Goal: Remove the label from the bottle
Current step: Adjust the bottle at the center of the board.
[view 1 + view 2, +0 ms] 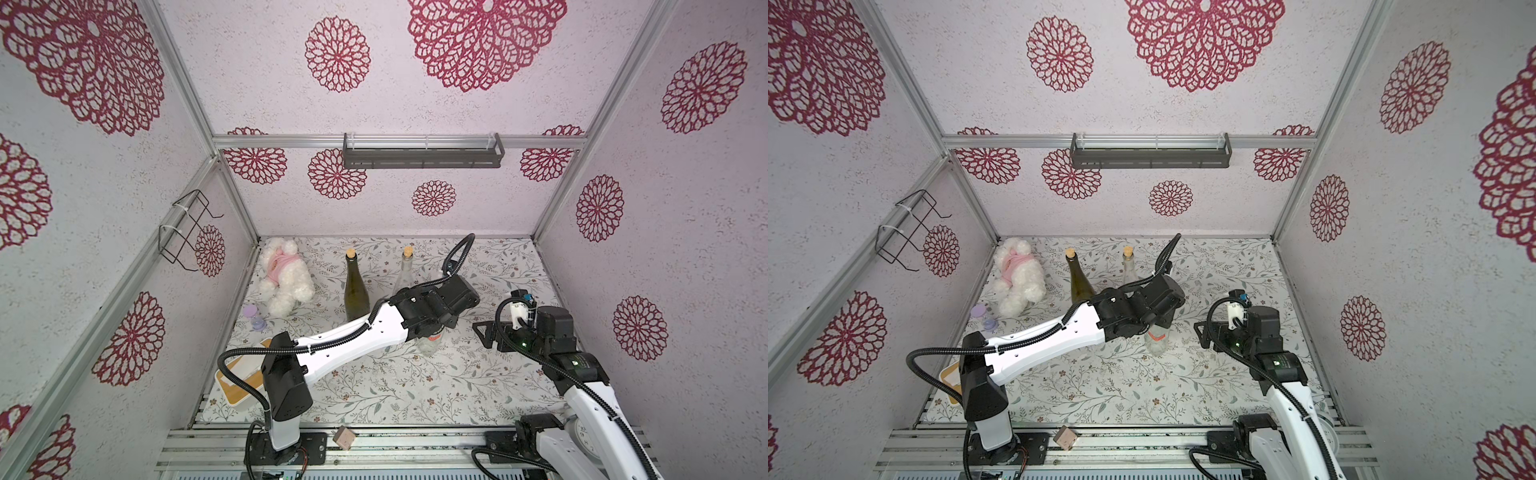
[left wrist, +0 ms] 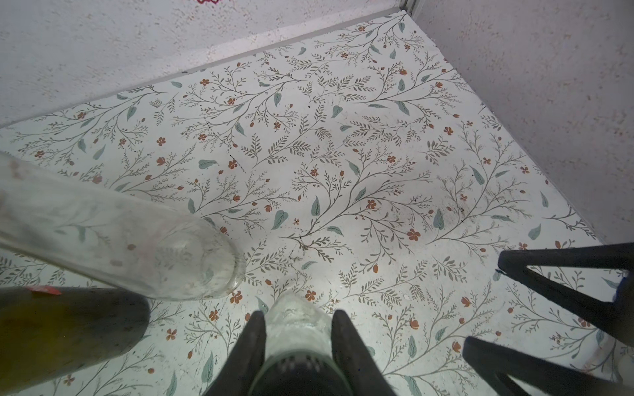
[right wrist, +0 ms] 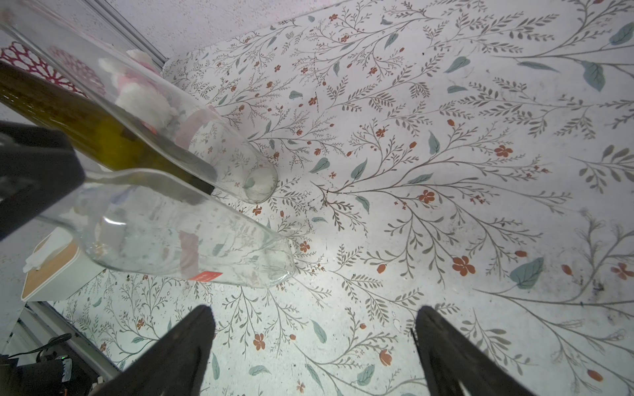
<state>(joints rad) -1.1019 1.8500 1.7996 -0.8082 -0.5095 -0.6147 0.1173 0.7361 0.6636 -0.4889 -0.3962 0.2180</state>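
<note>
Bottles, three (green bottle (image 1: 356, 295), clear bottle (image 1: 406, 274), labelled bottle (image 1: 428, 347)); left pincer (image 2: 298, 315) tight on the last, right pincer (image 3: 315, 310) apart.

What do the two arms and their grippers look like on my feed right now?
Both the left arm and right arm have white shells, black joints and black corrugated cables. The left gripper and right gripper have black tapering fingers. Green lights glow on the right arm.
</note>
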